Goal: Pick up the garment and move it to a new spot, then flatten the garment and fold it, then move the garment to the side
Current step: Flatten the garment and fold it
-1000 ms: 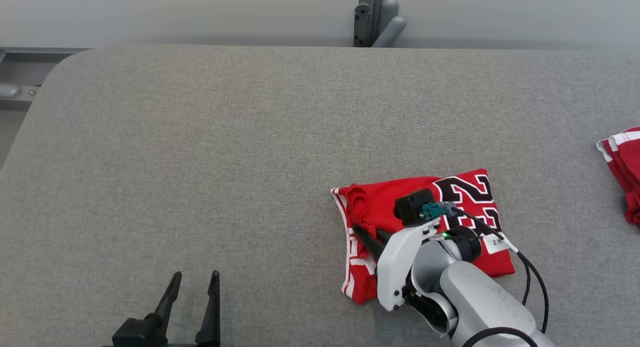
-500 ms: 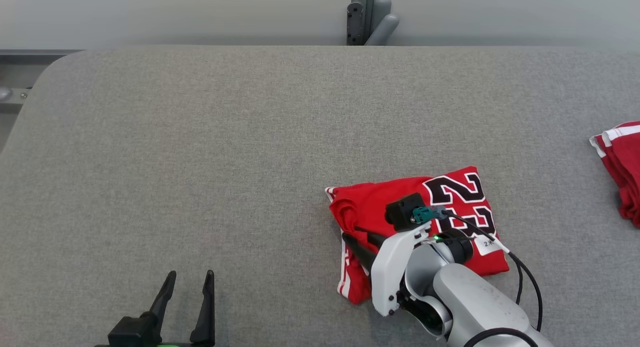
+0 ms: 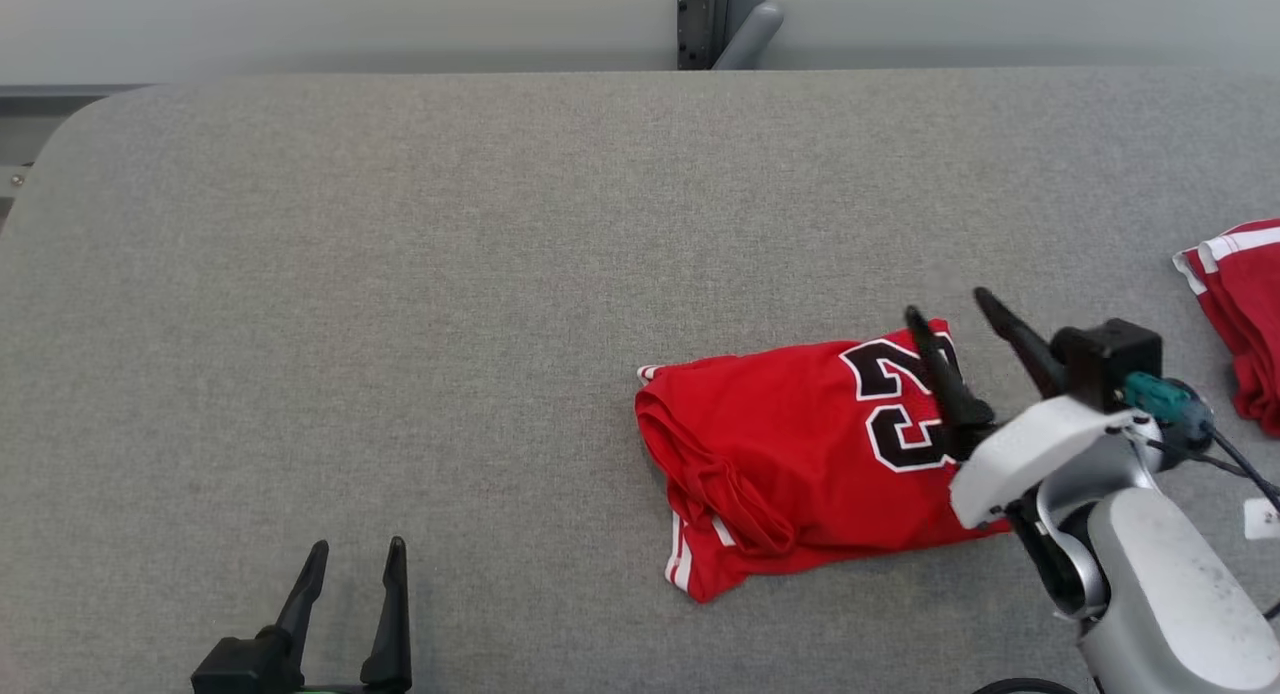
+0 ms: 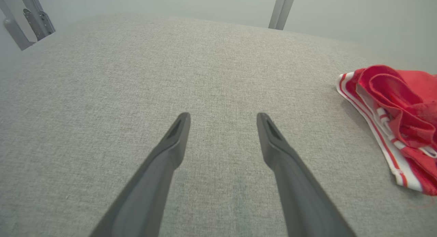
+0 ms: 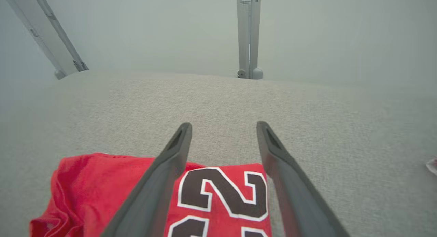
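Across the grey counter (image 3: 400, 274), whose right side runs out of frame, a folded red garment (image 3: 780, 454) lies toward the near edge, right of middle. At the right edge a second red garment (image 3: 1240, 314) is cut off. The right jaws stand wide and empty over the folded garment's right end, one finger (image 3: 945, 379) hiding part of its black number; contact is unclear. The left jaws, wide and empty, sit at the near edge, left, with their base cropped.
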Robot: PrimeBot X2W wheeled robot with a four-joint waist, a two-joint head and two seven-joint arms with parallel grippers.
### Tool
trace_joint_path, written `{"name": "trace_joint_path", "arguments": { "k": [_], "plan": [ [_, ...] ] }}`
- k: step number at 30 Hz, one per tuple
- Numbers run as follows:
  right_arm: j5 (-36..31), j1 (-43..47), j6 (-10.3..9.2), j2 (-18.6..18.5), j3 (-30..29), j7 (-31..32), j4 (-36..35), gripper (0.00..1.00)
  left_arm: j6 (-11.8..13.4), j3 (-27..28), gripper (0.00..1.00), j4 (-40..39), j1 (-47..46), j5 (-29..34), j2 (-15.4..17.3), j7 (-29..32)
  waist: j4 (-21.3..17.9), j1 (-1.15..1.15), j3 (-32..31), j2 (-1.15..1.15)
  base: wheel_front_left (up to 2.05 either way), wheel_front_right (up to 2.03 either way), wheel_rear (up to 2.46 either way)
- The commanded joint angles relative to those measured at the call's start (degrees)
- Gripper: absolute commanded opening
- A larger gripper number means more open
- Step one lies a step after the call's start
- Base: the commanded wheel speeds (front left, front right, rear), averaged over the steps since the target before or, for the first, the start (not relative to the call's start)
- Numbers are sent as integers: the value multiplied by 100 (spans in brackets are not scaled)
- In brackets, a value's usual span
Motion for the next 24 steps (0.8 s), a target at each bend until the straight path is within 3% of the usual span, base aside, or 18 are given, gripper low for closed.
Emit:
{"name": "trace_joint_path", "arguments": {
  "k": [1,4,7,9,13,24],
  "plan": [
    [-489,211,0,42,-183,-347,85,0,-15,-48,100,-6,-100,-2,-14,-16,-19,0,152,0,0,0,0],
    [-1237,366,0,193,-340,-1101,556,0,-15,-156,100,7,-202,-3,-23,-16,31,0,275,0,0,0,0],
    [-1665,307,-4,444,-258,-1458,1138,0,-15,-187,100,37,-250,-14,-30,-16,81,0,332,0,0,0,0],
    [-1862,209,-4,579,-192,-1529,1415,0,-15,-185,100,53,-294,-20,-7,-16,121,0,357,0,0,0,0],
    [-2108,222,-4,777,111,-1532,1291,0,-15,-151,100,62,-341,-28,37,-16,194,0,386,0,0,0,0],
    [-2101,352,-4,919,1138,-1534,1355,0,-15,-173,100,107,-344,-39,-14,-16,286,0,336,0,0,0,0]
  ]
}}
